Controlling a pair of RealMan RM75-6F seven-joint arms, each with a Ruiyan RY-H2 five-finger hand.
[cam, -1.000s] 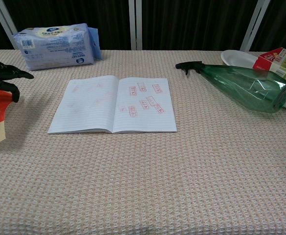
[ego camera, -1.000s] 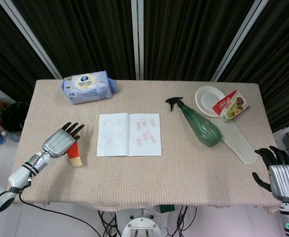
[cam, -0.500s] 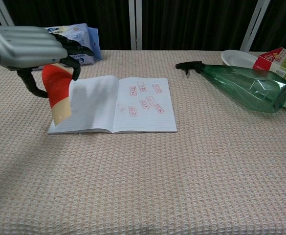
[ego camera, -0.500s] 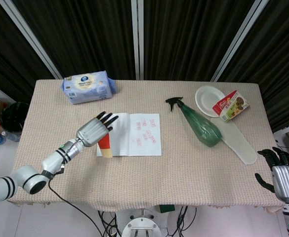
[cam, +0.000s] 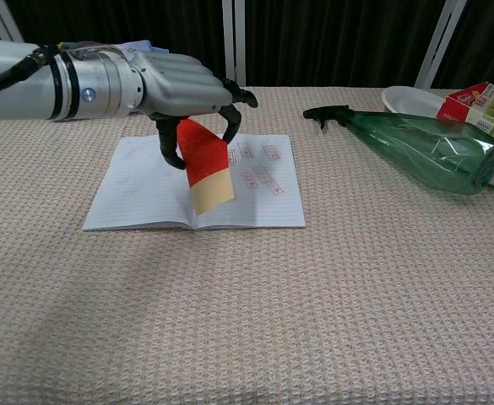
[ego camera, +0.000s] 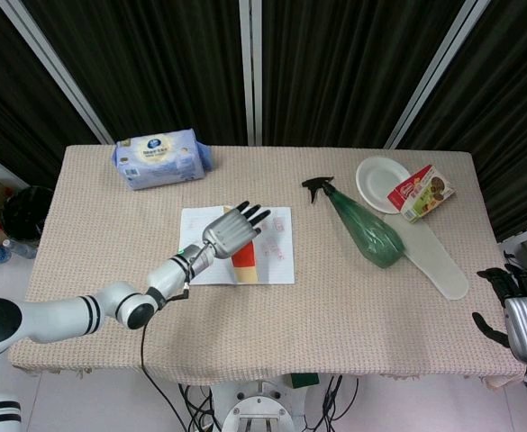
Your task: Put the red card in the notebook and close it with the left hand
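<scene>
The notebook (ego camera: 195, 229) (cam: 145, 190) lies open and flat mid-table, with red stamps on its right page. My left hand (ego camera: 231, 229) (cam: 183, 89) hovers over the notebook's middle and holds the red card (ego camera: 244, 264) (cam: 204, 164) between thumb and fingers. The card hangs down, red above and tan at its lower end, over the right page near the spine. My right hand (ego camera: 526, 319) is low at the table's right front corner, away from everything, fingers apart and holding nothing.
A green spray bottle (ego camera: 362, 227) (cam: 424, 152) lies right of the notebook. Behind it sit a white plate (ego camera: 380, 180), a snack box (ego camera: 421, 192) and a long white tray (ego camera: 434, 256). A blue wipes pack (ego camera: 159, 157) (cam: 95, 80) stands at the back left.
My left hand has carried the red card rightward, from the table's left edge to over the notebook's left page, then to its right page. The right hand stayed about where it was.
</scene>
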